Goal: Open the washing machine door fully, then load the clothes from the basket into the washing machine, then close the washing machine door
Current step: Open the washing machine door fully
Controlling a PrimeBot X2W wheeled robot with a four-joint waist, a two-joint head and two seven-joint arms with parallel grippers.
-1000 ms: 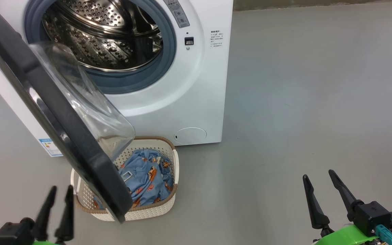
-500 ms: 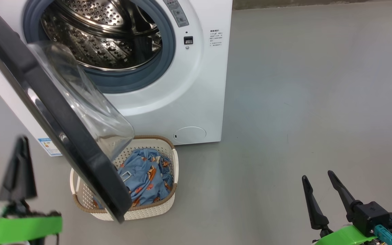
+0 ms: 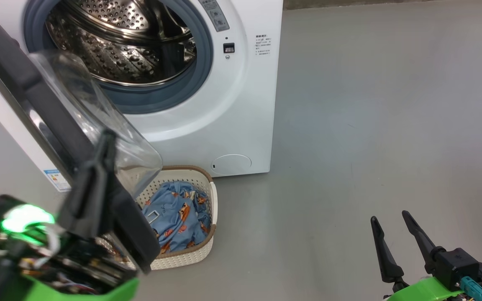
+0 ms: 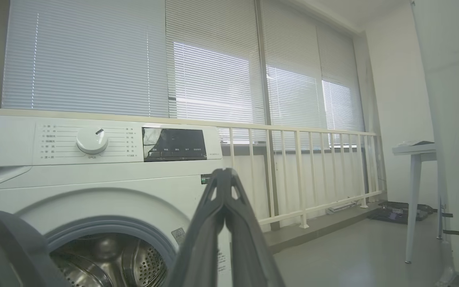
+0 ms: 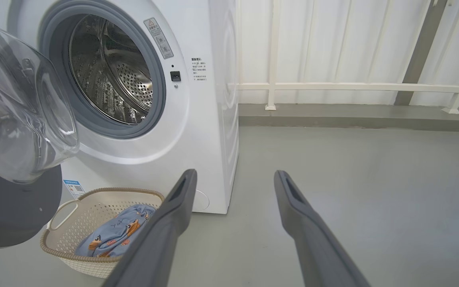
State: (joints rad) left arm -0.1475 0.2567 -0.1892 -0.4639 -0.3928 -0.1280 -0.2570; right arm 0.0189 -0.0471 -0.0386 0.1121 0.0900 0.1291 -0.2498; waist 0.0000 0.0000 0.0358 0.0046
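The white washing machine has its steel drum exposed. Its black door stands partly open, the glass bowl hanging over the basket. Blue printed clothes lie in the basket. My left gripper is shut with nothing in it, raised in front of the door's lower rim. In the left wrist view its fingers press together, and the door's rim sits apart at lower left. My right gripper hovers open over the floor at lower right, holding nothing.
The grey floor stretches to the right of the machine. A white railing and blinds run behind it. A white table leg stands far right in the left wrist view. The basket sits against the machine's front.
My left gripper has shut and lifted from the lower left corner up and rightward, in front of the door. The right arm has stayed put. The view shifted slightly.
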